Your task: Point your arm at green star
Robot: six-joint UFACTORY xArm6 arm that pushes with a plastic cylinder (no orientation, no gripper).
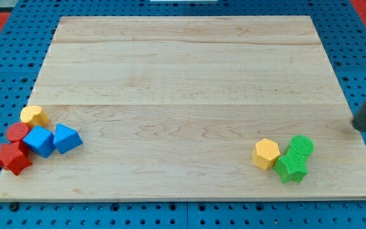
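Observation:
The green star (291, 168) lies near the board's bottom right, touching a green cylinder (301, 147) above it and a yellow hexagon (266, 153) to its left. My rod comes in from the view's right edge; my tip (361, 125) rests on the board up and to the right of this cluster, about a hundred pixels from the star and apart from all three blocks.
At the bottom left sits another cluster: a yellow heart (34, 116), a red cylinder (17, 132), a red star (13, 157) and two blue blocks (40, 141) (67, 138). The wooden board (183, 70) lies on a blue pegboard.

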